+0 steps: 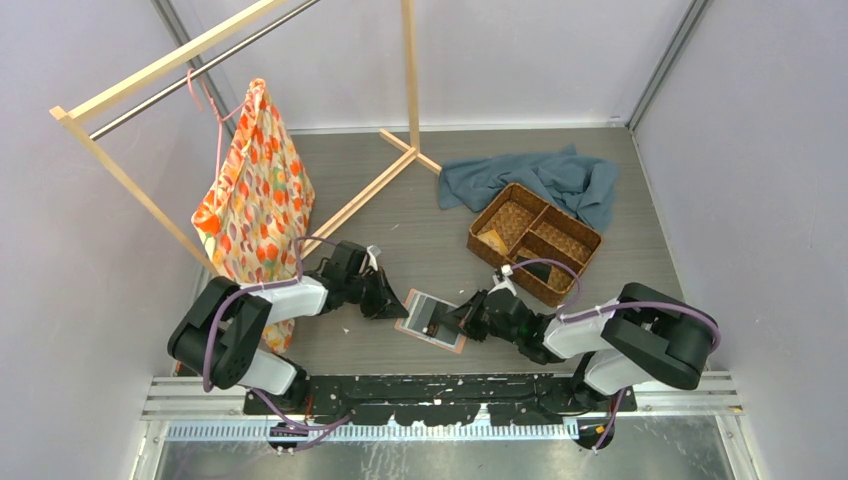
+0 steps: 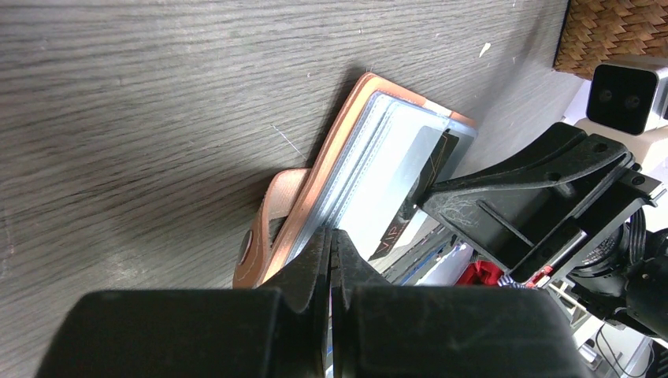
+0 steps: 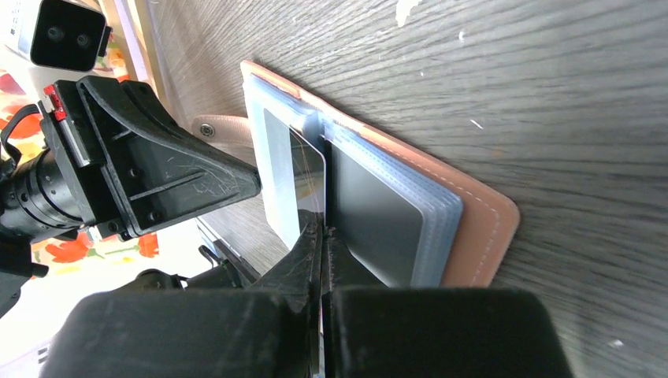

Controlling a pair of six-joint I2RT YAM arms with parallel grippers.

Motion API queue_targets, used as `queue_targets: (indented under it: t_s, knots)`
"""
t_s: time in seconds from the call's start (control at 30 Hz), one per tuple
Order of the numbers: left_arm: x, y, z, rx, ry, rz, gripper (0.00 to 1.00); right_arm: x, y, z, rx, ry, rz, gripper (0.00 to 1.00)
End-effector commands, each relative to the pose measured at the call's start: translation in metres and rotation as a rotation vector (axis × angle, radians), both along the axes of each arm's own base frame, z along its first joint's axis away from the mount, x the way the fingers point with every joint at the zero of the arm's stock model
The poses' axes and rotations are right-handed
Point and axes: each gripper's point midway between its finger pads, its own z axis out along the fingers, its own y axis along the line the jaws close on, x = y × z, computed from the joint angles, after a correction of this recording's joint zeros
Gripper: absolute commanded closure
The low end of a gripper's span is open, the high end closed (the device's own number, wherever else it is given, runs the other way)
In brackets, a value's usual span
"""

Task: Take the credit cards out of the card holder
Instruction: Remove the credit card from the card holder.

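Salmon leather-like card holder (image 1: 433,320) lies open, glossy credit cards (image 3: 309,181) inside; left claw (image 2: 331,238) and right claw (image 3: 322,233) both shut.

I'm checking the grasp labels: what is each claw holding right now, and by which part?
The right claw pinches the black card by its edge. The left claw is shut at the edge of the card holder; a grip cannot be told.

The left arm (image 1: 235,335) and right arm (image 1: 655,345) are black with pale grey links and purple cables (image 1: 298,258).
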Motion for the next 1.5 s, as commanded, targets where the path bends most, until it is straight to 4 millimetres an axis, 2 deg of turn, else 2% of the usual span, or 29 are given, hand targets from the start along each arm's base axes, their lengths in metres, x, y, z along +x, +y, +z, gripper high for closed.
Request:
queue_targets:
  t_s: [0.0, 0.17, 0.2, 0.3, 0.37, 0.57, 0.97, 1.07, 1.17, 1.23, 1.3, 1.47]
  knots:
    - [-0.008, 0.015, -0.024, 0.097, 0.034, 0.024, 0.99, 0.002, -0.009, 0.003, -0.012, -0.038, -0.024, 0.99]
    - [-0.008, 0.015, -0.025, 0.098, 0.035, 0.023, 0.99, 0.003, -0.008, 0.009, -0.007, -0.056, -0.016, 1.00]
    - [-0.008, 0.014, -0.025, 0.094, 0.035, 0.022, 1.00, 0.004, -0.008, 0.009, -0.006, -0.058, -0.018, 0.97]
    - [-0.007, 0.013, -0.025, 0.091, 0.038, 0.019, 1.00, 0.005, -0.006, 0.010, -0.001, -0.063, -0.020, 0.75]
    - [-0.007, 0.012, -0.025, 0.090, 0.039, 0.017, 0.99, 0.006, -0.005, 0.009, 0.001, -0.064, -0.020, 0.65]
    - [-0.006, 0.011, -0.025, 0.086, 0.040, 0.011, 0.99, 0.007, -0.004, 0.004, 0.001, -0.054, -0.023, 0.53]
    - [-0.006, 0.011, -0.024, 0.087, 0.036, 0.011, 0.99, 0.007, -0.012, -0.003, 0.008, -0.040, -0.069, 0.50]
    - [-0.002, 0.009, -0.009, 0.067, -0.011, 0.004, 1.00, 0.007, -0.017, -0.003, -0.013, -0.043, -0.079, 0.50]
    - [0.006, 0.006, 0.017, 0.063, -0.102, -0.011, 0.98, 0.007, -0.021, -0.003, -0.032, -0.047, -0.084, 0.50]
    - [0.009, 0.006, 0.032, 0.068, -0.143, -0.026, 0.84, 0.007, -0.023, -0.003, -0.040, -0.049, -0.086, 0.50]
    - [0.011, 0.002, 0.043, 0.056, -0.169, -0.048, 0.79, 0.007, -0.022, -0.003, -0.042, -0.050, -0.084, 0.50]
    - [0.011, -0.017, 0.055, -0.003, -0.189, -0.088, 0.79, 0.009, -0.019, -0.005, -0.033, -0.047, -0.081, 0.50]
